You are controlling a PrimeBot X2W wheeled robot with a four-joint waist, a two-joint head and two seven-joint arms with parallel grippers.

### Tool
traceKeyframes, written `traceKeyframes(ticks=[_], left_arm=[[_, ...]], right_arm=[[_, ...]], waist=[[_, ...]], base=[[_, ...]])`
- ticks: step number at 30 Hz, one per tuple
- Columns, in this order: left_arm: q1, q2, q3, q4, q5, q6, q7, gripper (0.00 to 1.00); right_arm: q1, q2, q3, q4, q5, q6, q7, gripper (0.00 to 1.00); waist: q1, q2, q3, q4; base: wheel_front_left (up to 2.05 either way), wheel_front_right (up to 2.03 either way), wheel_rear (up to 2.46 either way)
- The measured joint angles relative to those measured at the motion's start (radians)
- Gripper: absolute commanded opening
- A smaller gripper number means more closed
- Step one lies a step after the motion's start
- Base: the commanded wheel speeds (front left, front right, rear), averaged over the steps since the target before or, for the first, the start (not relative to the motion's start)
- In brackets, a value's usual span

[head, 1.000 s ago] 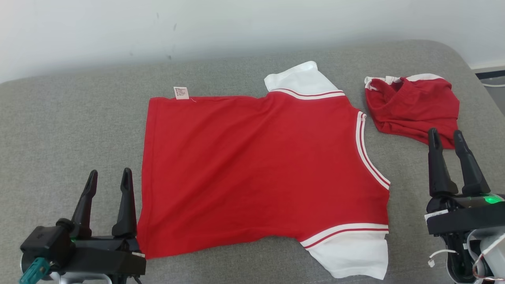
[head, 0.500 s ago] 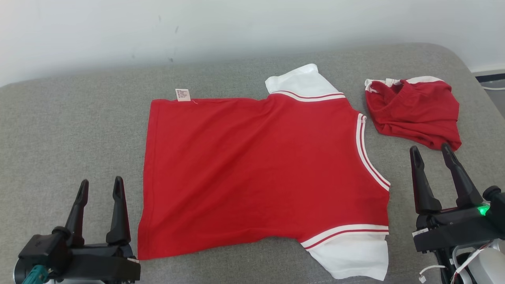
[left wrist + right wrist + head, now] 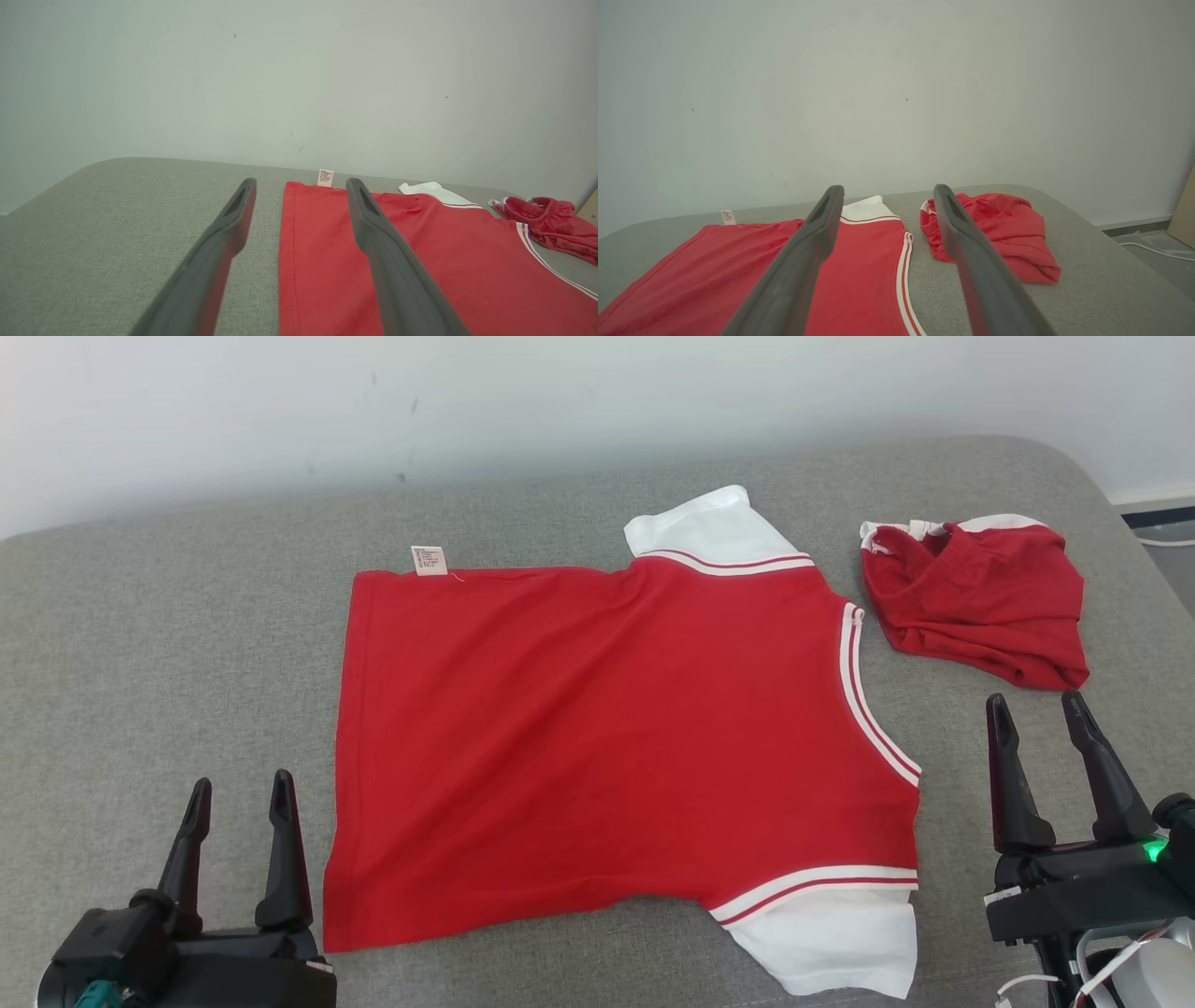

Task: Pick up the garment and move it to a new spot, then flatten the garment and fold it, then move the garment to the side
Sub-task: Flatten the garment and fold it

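The left gripper (image 3: 240,782) sits at the lower left, its two long, dark, tapered fingers parted by a clear gap and holding nothing. It is just beside the near hem corner of the red shirt (image 3: 607,728). The right gripper (image 3: 1034,700) sits at the lower right, likewise spread and empty, its tips just short of a crumpled red garment (image 3: 976,602) with white trim. The red shirt lies flat and sideways across the middle of the cushion (image 3: 168,616) — hem toward the robot's left, neckline toward its right. Its knit cloth is smooth, with faint ripples. Two short white sleeves (image 3: 719,527) are banded with red stripes, the neckline curve is edged white, and a small care label (image 3: 428,560) pokes out at the far hem corner. The cushion is grey woven fabric with rounded corners — behind it is a pale wall (image 3: 560,401).
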Motion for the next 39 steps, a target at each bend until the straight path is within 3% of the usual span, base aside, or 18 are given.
traceKeyframes(ticks=[7,16,26,34,39], left_arm=[[0.000,-0.009,0.011,0.001,0.012,-0.008,0.000,1.00],[0.000,-0.026,-0.001,0.022,0.011,-0.036,0.000,1.00],[0.002,-0.035,0.010,0.042,0.011,-0.053,0.000,1.00],[0.002,-0.035,0.022,0.050,0.011,-0.062,0.000,1.00],[0.001,-0.042,0.020,0.051,0.013,-0.064,0.000,1.00]], right_arm=[[0.009,0.014,-0.015,0.011,0.002,0.002,0.000,1.00],[0.058,0.020,-0.018,0.128,0.052,0.029,0.000,1.00],[0.144,0.030,0.042,0.276,0.082,0.091,0.030,1.00],[0.154,0.053,0.106,0.361,0.104,0.168,0.064,1.00],[0.148,0.063,0.132,0.400,0.109,0.186,0.084,1.00]], waist=[[0.0000,0.0000,0.005,0.001],[0.0000,0.0000,0.017,0.006],[0.0000,0.0000,0.026,0.017],[0.0000,0.0000,0.029,0.016],[-0.0001,0.0000,0.033,0.016]], base=[[0.00,0.00,0.00],[0.00,0.00,0.00],[0.00,0.00,0.00],[0.00,0.00,0.00],[0.00,0.00,0.00]])
